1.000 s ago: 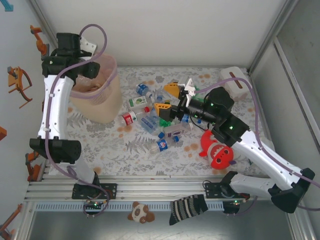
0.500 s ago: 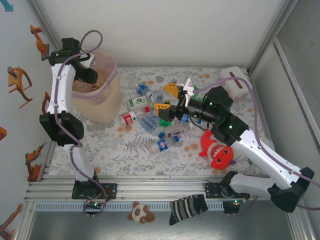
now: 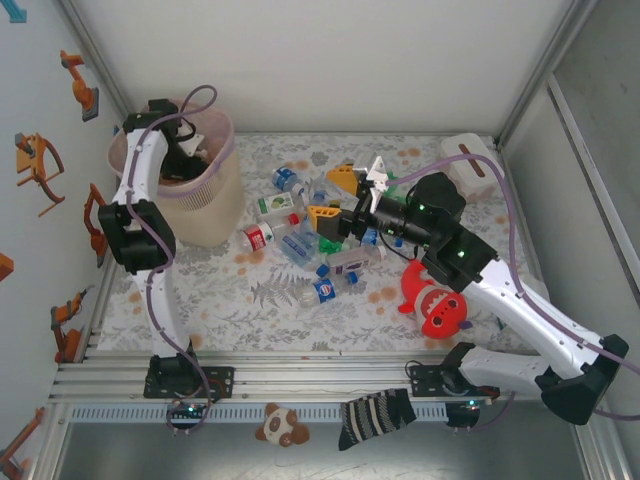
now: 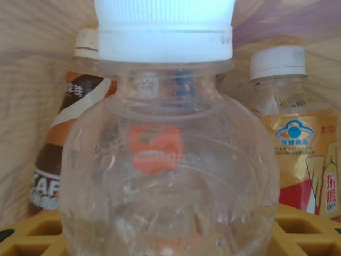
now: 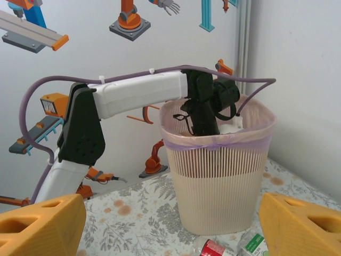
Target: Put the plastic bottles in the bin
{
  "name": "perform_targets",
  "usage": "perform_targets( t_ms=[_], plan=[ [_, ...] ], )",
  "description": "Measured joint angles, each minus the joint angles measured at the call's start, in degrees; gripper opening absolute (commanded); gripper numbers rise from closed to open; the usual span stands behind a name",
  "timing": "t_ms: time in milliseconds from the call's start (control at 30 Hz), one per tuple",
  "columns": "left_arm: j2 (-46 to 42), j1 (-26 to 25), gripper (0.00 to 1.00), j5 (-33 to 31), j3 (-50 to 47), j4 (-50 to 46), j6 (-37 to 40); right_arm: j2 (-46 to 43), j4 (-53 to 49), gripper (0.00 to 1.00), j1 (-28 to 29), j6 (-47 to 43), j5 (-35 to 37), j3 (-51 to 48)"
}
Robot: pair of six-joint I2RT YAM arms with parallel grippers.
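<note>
The beige bin point(image 3: 210, 210) with a pink liner stands at the far left, and my left gripper point(image 3: 183, 158) reaches down into it. In the left wrist view a clear plastic bottle point(image 4: 170, 176) with a white cap stands between my yellow fingers point(image 4: 32, 237), which touch both its sides. Behind it stand a brown-labelled bottle point(image 4: 69, 138) and an orange-labelled one point(image 4: 298, 138). Several bottles point(image 3: 300, 245) lie in a pile mid-table. My right gripper point(image 3: 336, 198) hovers open over that pile, nothing between its fingers, facing the bin point(image 5: 218, 181).
A red shark plush point(image 3: 440, 305) lies beside my right arm. A white box point(image 3: 470, 160) sits at the far right. A striped sock point(image 3: 375, 415) and a small plush dog point(image 3: 280, 425) lie on the front rail. Walls close in on three sides.
My left arm has swung from above the bin's left rim down into the bin. The right arm and the pile of bottles have not moved.
</note>
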Motion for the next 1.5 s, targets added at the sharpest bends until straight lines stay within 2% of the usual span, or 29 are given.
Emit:
perform_targets(
  t_ms=[267, 567, 1267, 1500],
  plan=[
    [2.43, 0.0, 0.72, 4.48, 0.0, 0.37, -1.64, -0.31, 0.0, 0.83, 0.02, -0.02, 0.46, -0.48],
    [3.1, 0.35, 0.85, 5.97, 0.0, 0.24, -3.19, -1.79, -0.04, 0.83, 0.02, -0.02, 0.9, -1.05],
    [-10.95, 1.84, 0.88, 10.67, -1.75, 2.69, -5.86, -3.45, -2.62, 0.83, 0.02, -0.87, 3.89, -1.07],
    [-19.58, 2.45, 0.88, 12.61, -6.82, 7.04, -7.74, -3.45, -4.76, 0.82, 0.02, -0.81, 7.39, -1.07]
  ],
)
